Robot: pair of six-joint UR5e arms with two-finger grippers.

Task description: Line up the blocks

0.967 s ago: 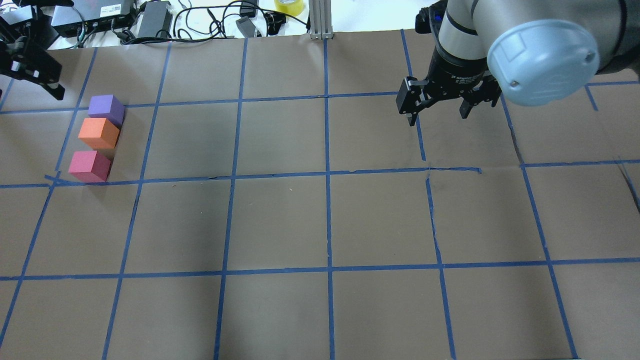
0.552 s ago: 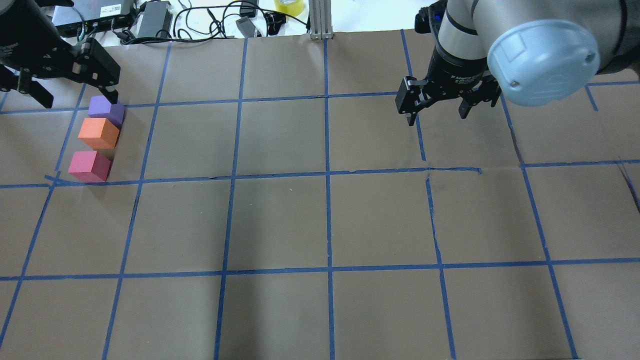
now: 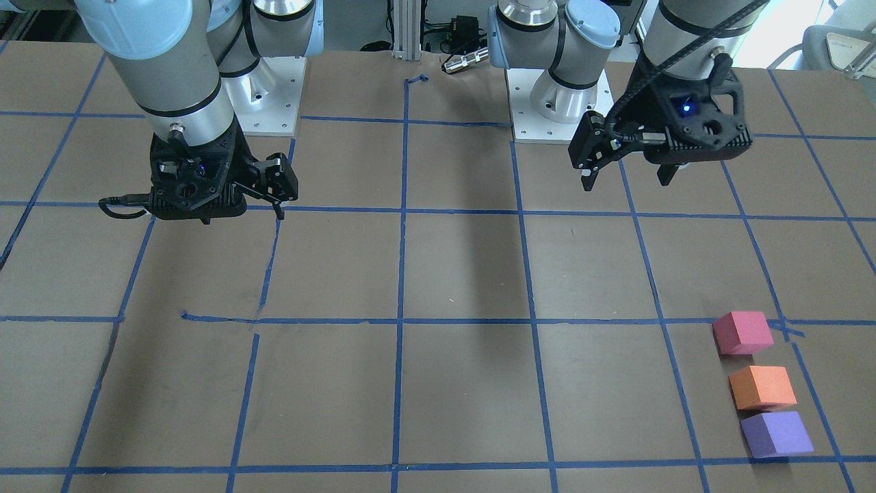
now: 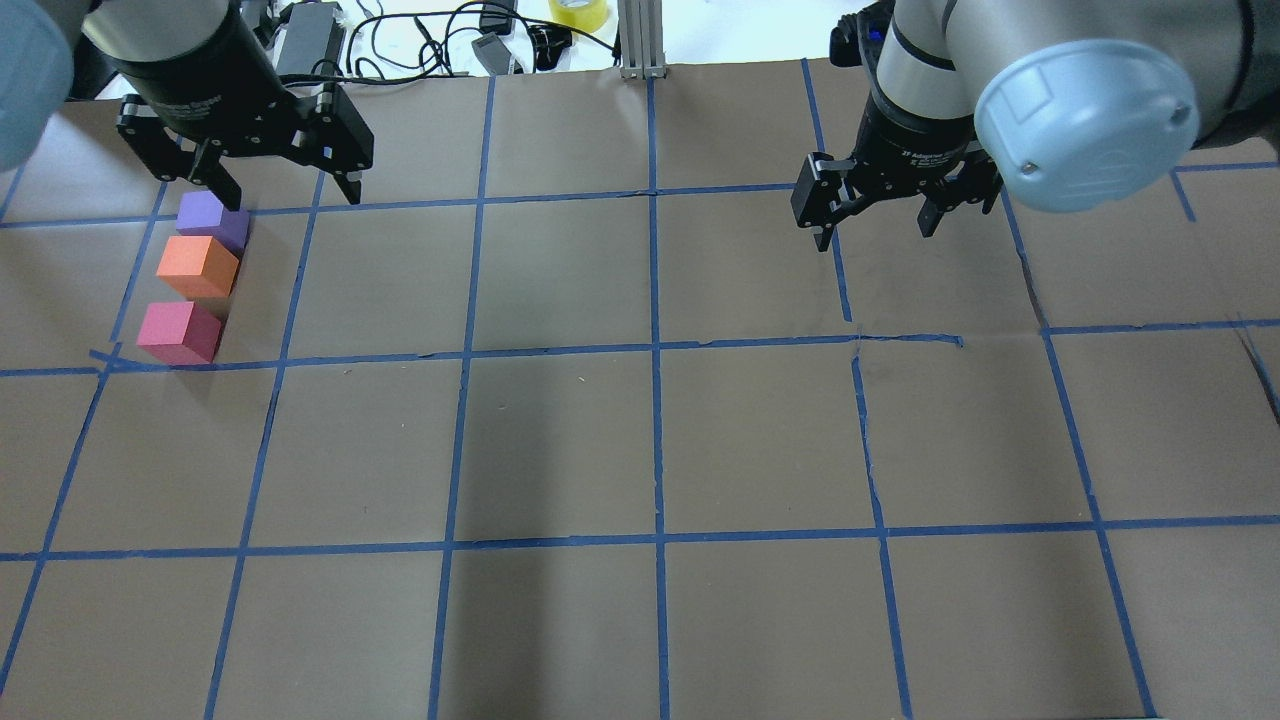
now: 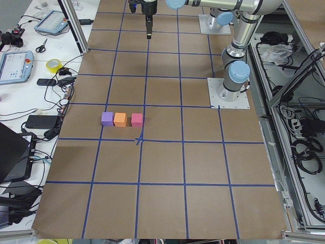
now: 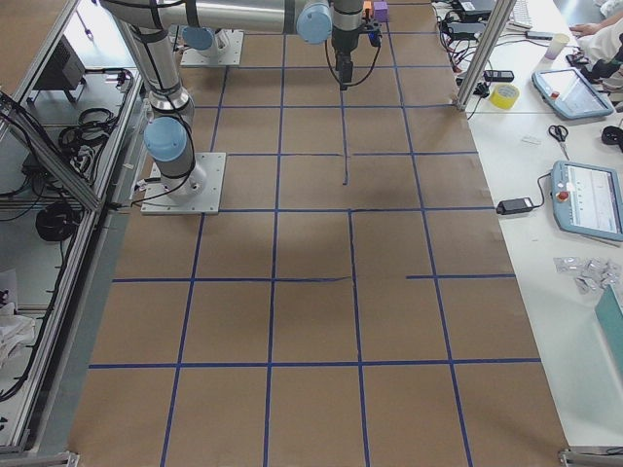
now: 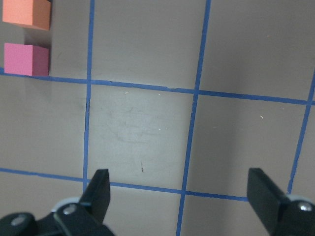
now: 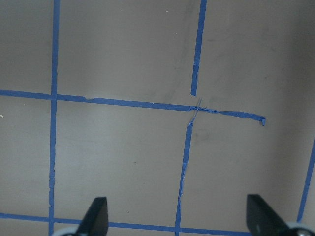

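Three blocks lie in a line at the table's left side: purple, orange and pinkish-red. Purple and orange touch; a small gap separates the pinkish-red one. They also show in the front view: pinkish-red, orange, purple. My left gripper is open and empty, raised above the table just behind and right of the purple block. Its wrist view shows the orange and pinkish-red blocks at the upper left. My right gripper is open and empty, over the right half.
Cables, power bricks and a yellow tape roll lie beyond the table's far edge, next to an aluminium post. Blue tape lines mark a grid on brown paper; one line is torn near my right gripper.
My left gripper has swung in from the far left edge to the right and now hangs behind the purple block. The blocks and the right arm have not moved.
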